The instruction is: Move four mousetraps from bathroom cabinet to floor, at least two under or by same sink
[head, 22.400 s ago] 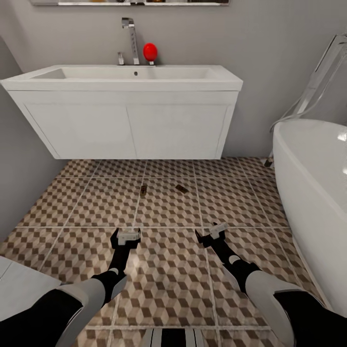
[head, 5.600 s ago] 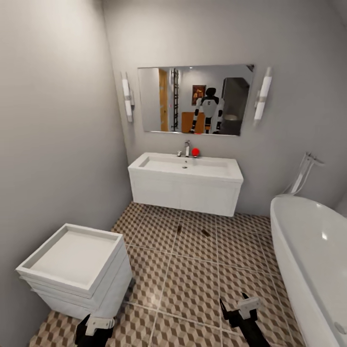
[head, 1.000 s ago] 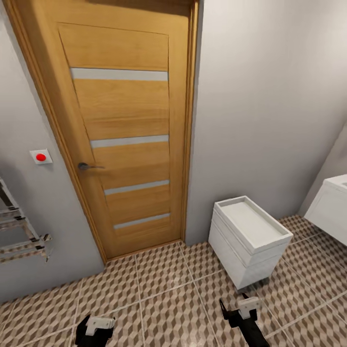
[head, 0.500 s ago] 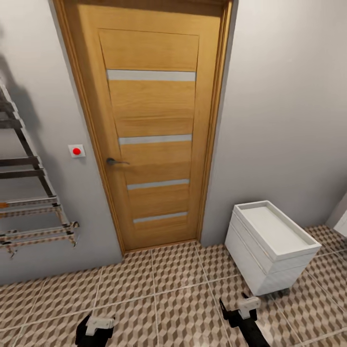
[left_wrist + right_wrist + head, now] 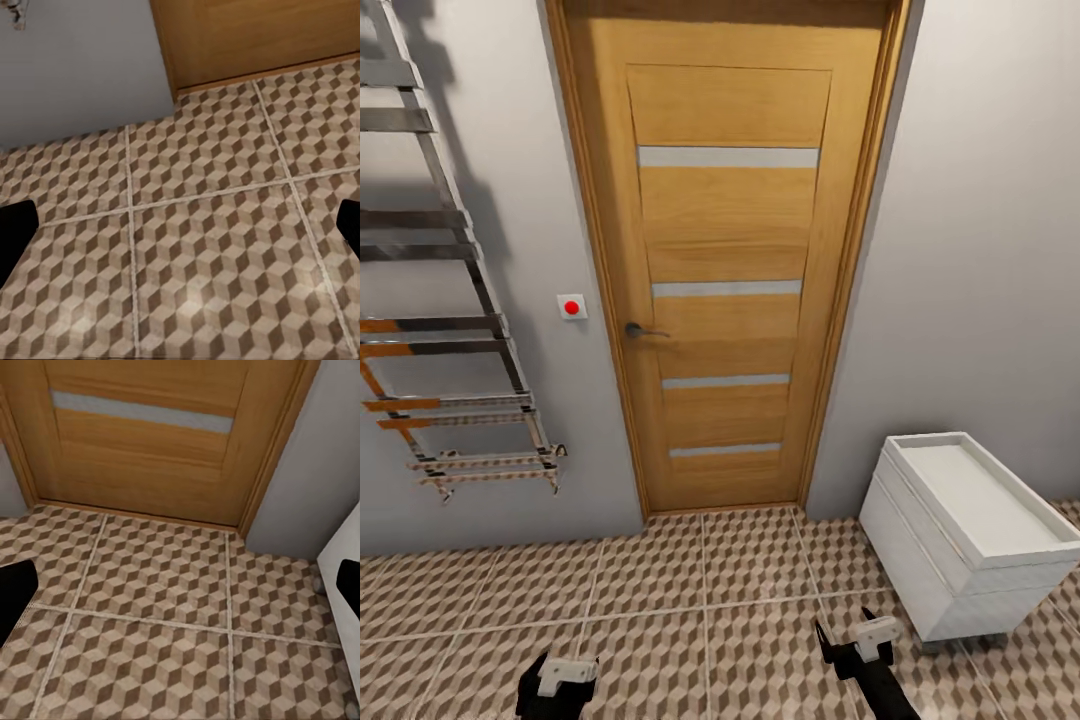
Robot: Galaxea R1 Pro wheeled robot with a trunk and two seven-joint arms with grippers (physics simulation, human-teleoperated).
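Facing wooden door (image 5: 730, 270); bathroom floor (image 5: 700, 590) tiled; both fingers spread, empty.

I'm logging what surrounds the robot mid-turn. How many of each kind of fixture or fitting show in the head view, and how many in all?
Wooden door: 1
Towel rack: 1
White drawer unit: 1
Red wall button: 1
Pincers, left pincer and right pincer: 2
Total: 6
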